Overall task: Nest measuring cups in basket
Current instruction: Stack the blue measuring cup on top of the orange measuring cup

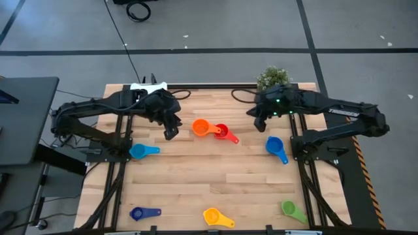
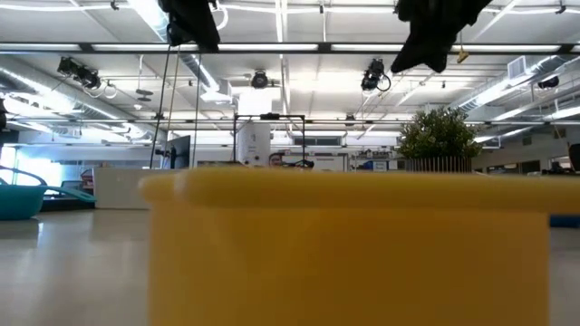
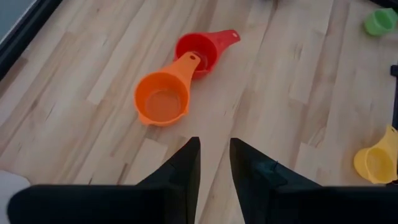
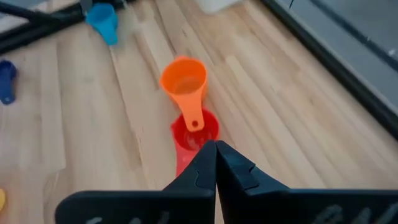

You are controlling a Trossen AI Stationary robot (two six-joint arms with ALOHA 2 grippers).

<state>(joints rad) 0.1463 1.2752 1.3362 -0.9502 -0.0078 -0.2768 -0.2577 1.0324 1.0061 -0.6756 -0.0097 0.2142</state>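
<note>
Seven measuring cups lie on the wooden table. The orange cup (image 1: pixel 201 127) (image 3: pixel 163 99) (image 4: pixel 185 78) rests its handle on the rim of the red cup (image 1: pixel 223 132) (image 3: pixel 198 51) (image 4: pixel 194 134). Light blue cup (image 1: pixel 138 151), blue cup (image 1: pixel 275 147), dark blue cup (image 1: pixel 140 213), yellow cup (image 1: pixel 214 217) (image 2: pixel 353 244) and green cup (image 1: pixel 290 209) stand nearer the edges. My left gripper (image 1: pixel 171 128) (image 3: pixel 214 163) hovers open, left of the orange cup. My right gripper (image 1: pixel 260 123) (image 4: pixel 216 158) hovers shut, right of the red cup. The white basket (image 1: pixel 149 85) (image 4: pixel 217 5) sits at the far edge, mostly hidden under my left arm.
A brown pot with a green plant (image 1: pixel 273 78) (image 2: pixel 439 136) stands at the far edge behind my right arm. Cables run along the far edge. Bare wood lies open in the table's middle, between the orange-red pair and the near row of cups.
</note>
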